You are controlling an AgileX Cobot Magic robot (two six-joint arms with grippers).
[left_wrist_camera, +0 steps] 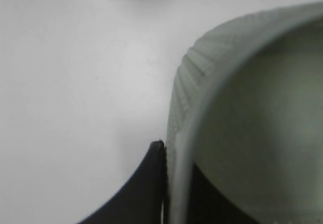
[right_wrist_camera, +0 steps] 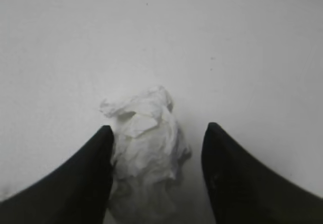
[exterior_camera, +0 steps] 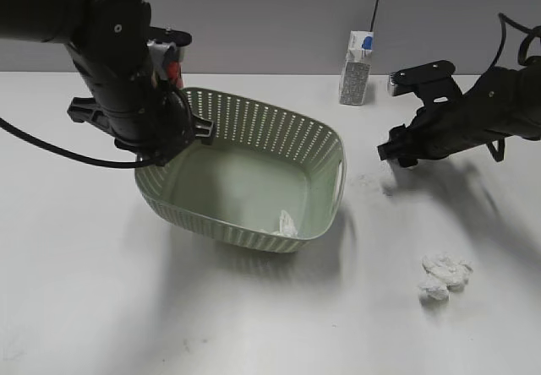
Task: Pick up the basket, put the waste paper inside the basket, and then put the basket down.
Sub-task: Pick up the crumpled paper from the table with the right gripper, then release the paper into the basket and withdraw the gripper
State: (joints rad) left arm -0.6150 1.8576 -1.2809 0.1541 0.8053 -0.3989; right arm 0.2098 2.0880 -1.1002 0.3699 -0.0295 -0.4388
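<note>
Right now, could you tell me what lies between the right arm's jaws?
A crumpled wad of waste paper lies on the white table between the open jaws, seen in the right wrist view.

Left pincer [exterior_camera: 182, 134] holds the basket [exterior_camera: 245, 176] tilted, 1 waste paper [exterior_camera: 286, 222] inside

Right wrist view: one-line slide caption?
Open right gripper poised above a crumpled waste paper wad on the white table.
</note>
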